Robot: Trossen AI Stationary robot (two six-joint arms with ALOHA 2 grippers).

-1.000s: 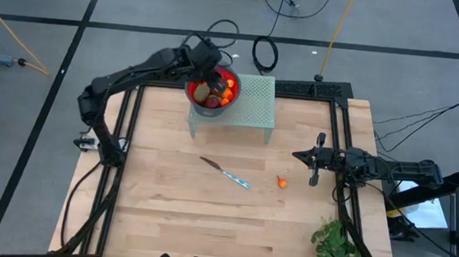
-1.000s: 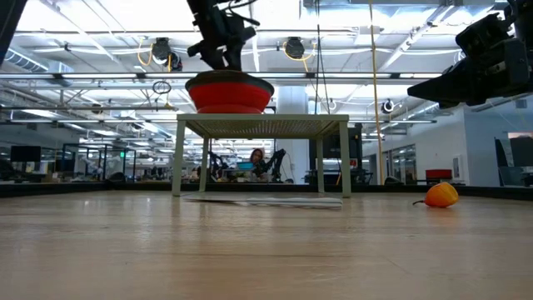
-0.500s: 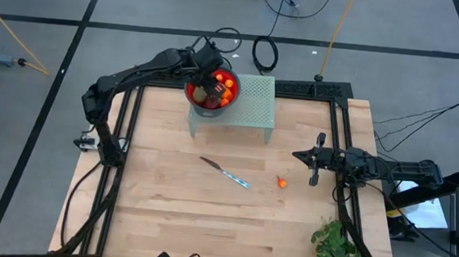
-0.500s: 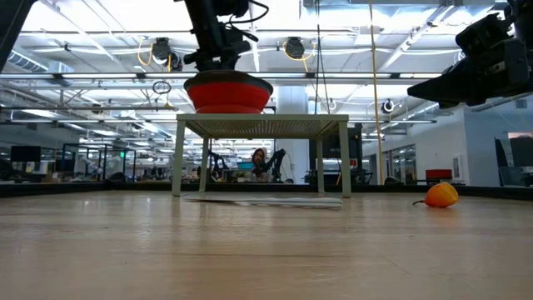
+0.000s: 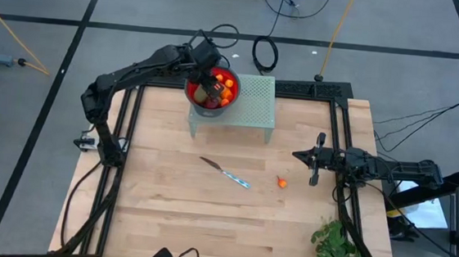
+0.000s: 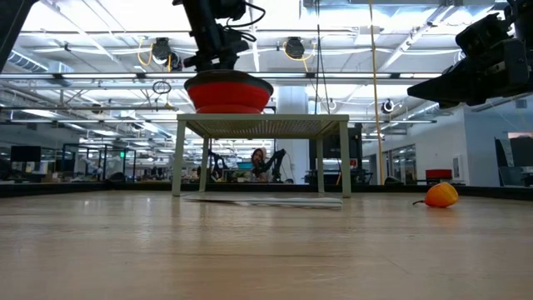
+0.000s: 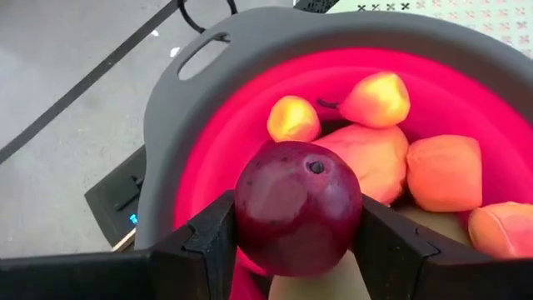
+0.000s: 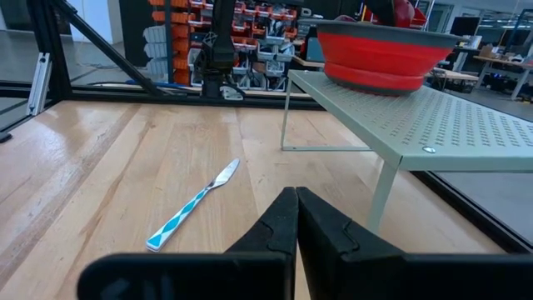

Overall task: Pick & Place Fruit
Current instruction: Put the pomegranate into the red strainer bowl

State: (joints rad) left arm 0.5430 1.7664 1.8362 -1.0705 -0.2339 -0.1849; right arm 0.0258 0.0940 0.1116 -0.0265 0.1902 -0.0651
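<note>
Over the red bowl [image 7: 208, 158] on the green stand [image 5: 252, 106]: left gripper [image 7: 296, 237] clamped on a dark red fruit [image 7: 298, 218], likely for dropping among the others; right gripper [image 8: 296, 218] pressed together, idle near a stray orange piece [image 5: 282, 182]

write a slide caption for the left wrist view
Left gripper holds a dark red fruit over the red bowl of orange fruit.

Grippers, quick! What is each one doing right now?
Left gripper: fingers shut on a dark red fruit, over the red bowl.
Right gripper: fingers closed, holding nothing, waiting over the table.
</note>
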